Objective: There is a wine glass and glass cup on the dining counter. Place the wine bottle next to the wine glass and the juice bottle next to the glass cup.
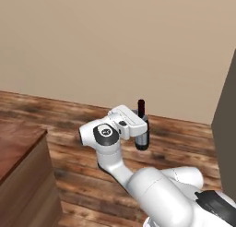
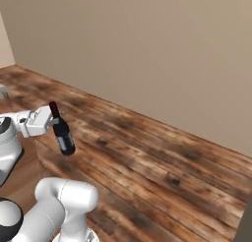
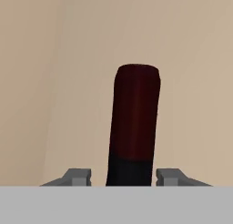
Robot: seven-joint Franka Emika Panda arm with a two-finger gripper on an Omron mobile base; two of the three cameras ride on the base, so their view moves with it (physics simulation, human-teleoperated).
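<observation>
With the gripper [image 3: 122, 176] pinching the wine bottle [image 2: 62, 133], we should keep it upright while carrying it toward the dining counter.

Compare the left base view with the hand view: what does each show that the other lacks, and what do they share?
Left base view alone: the wood plank floor, a reddish-brown wooden counter corner, and the wine bottle whole, upright and off the floor. Hand view alone: the two fingertips flanking the bottle's neck, seen close. Shared: the gripper shut on the wine bottle, its red top, and the plain beige wall behind.
</observation>
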